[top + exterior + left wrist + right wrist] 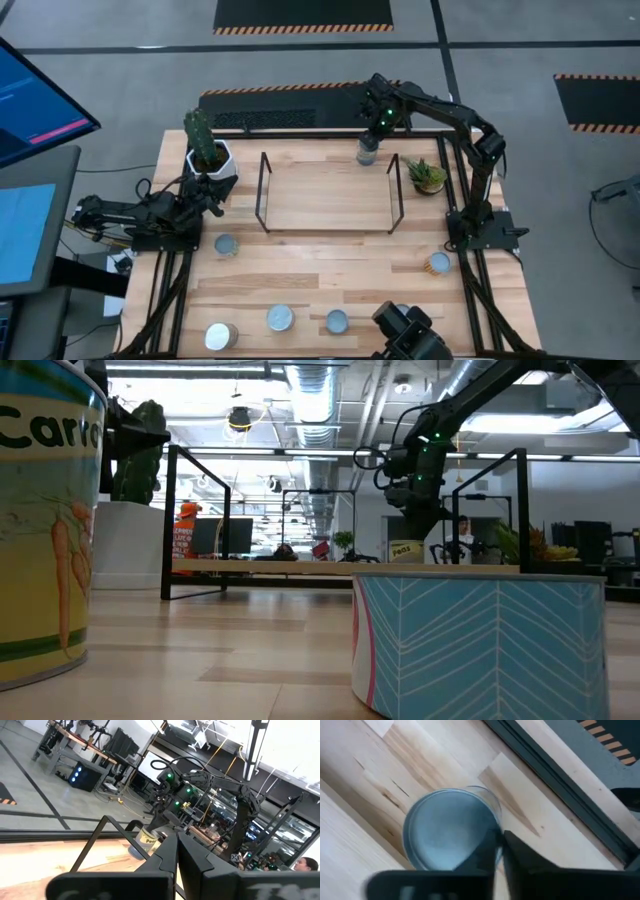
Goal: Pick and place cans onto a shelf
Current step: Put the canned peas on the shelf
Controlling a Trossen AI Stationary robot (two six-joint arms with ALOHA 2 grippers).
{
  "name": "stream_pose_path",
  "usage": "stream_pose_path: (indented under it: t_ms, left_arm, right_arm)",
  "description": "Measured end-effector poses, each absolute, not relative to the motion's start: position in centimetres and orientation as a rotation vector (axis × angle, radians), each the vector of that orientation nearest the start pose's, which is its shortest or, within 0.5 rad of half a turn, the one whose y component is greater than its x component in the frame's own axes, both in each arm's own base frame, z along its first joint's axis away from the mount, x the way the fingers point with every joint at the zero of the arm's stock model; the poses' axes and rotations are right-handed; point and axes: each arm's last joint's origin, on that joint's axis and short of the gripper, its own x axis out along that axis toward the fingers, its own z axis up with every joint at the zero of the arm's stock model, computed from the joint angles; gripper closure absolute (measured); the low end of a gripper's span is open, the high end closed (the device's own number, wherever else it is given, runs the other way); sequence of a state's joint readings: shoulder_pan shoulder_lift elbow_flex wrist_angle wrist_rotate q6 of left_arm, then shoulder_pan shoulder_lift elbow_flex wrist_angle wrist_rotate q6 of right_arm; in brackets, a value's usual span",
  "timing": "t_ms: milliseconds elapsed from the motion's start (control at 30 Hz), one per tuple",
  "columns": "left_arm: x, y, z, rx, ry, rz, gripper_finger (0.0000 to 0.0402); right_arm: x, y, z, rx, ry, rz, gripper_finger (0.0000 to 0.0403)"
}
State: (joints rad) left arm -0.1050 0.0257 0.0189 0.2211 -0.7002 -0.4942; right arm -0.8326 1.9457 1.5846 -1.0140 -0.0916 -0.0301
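My right gripper reaches to the table's far edge and stands, fingers shut, over an upright can with a pale label. In the right wrist view the gripper is at the edge of the can's silvery-blue top. The can stands on its base on the wood behind the black rod shelf. My left gripper waits, shut and empty, beside the white cactus pot. Several other cans stand near the front edge, one of them silvery-white. My right gripper's shut fingertips come from above, pointing down, at the rim of the can's top on one side. I cannot tell whether they touch it. The can stands upright on the table.
A small spiky green plant stands right of the shelf. More cans stand on the left, on the right and near the front. In the low view a carrot can and a teal patterned can loom close.
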Motion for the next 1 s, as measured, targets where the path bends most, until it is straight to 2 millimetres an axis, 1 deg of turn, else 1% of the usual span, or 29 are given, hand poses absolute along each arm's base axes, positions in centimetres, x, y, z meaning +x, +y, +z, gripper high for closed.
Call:
stream_pose_path:
  t_ms: [33,133,267,333,433,567,667,800,867,1000]
  left_arm:
    - [9.1,0.9,18.8,-0.563,-0.344,0.533,0.0401]
    - [9.1,0.9,18.8,-0.563,-0.344,0.533,0.0401]
    - [9.1,0.9,18.8,-0.563,-0.344,0.533,0.0401]
    - [9.1,0.9,18.8,-0.563,-0.344,0.533,0.0401]
    - [9.1,0.9,18.8,-0.563,-0.344,0.532,0.0402]
    - [9.1,0.9,18.8,-0.563,-0.344,0.533,0.0401]
    - [9.1,0.9,18.8,-0.563,-0.344,0.533,0.0401]
    - [9.1,0.9,18.8,-0.563,-0.344,0.532,0.0402]
    - [9.1,0.9,18.8,-0.563,-0.344,0.532,0.0402]
    - [9.1,0.9,18.8,-0.563,-0.344,0.532,0.0401]
  right_arm:
    - [26.2,-28.3,22.4,0.604,1.26,-0.596,0.0391]
    - [26.5,-28.2,22.5,0.622,1.248,-0.6,0.0393]
    - [27.5,-28.0,23.5,0.595,1.236,-0.582,0.0398]
    - [28.4,-28.0,25.0,0.559,1.188,-0.577,0.0399]
    - [29.5,-27.8,27.8,0.505,1.108,-0.567,0.0399]
    - [30.8,-26.9,31.2,0.435,1.039,-0.538,0.04]
    - [31.9,-25.6,33.4,0.39,0.991,-0.509,0.0401]
    - [33.6,-23.3,35.4,0.328,0.935,-0.451,0.0402]
    - [34.6,-22.0,35.8,0.309,0.919,-0.424,0.0402]
    - [36.5,-19.1,36.0,0.275,0.895,-0.362,0.0402]
